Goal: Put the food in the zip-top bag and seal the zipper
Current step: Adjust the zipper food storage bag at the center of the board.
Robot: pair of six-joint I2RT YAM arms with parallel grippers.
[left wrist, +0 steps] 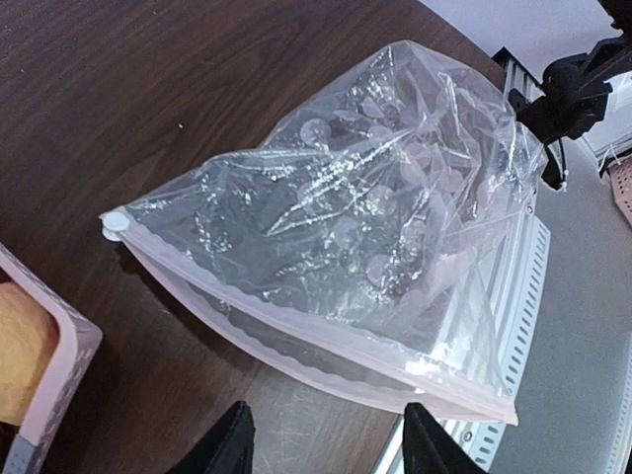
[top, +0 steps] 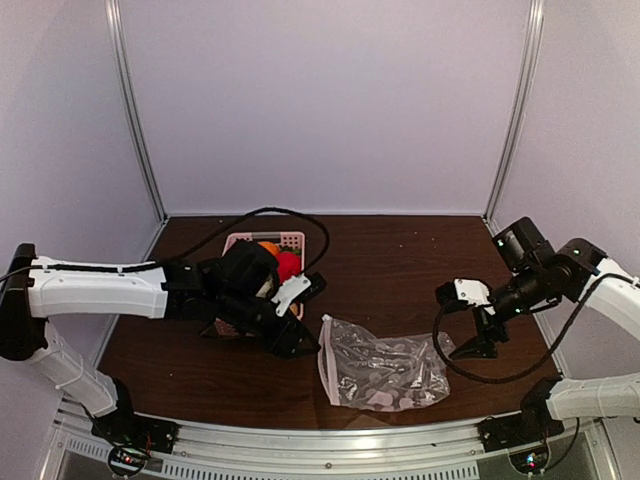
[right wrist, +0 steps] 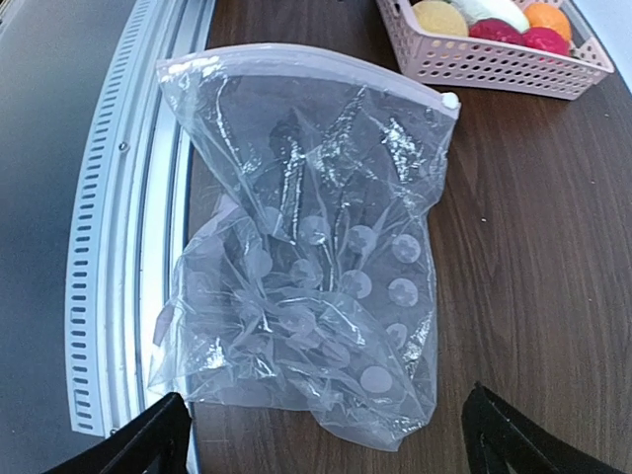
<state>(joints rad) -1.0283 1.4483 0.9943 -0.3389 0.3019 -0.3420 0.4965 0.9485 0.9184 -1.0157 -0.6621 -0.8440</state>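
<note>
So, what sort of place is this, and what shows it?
Likely a robot test booth: plain pale walls around a dark table, left arm and right arm mounted by its metal rail.

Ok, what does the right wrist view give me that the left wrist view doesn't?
Right wrist only: the long side of the pink slatted plastic basket, holding toy foods: yellow, whitish, orange and red. Left wrist only: the black right arm beyond the bag, and just a corner of that basket. Both: the crinkly transparent zip-top bag lying on the dark wooden table with no food inside, its zipper strip and small white slider.
</note>
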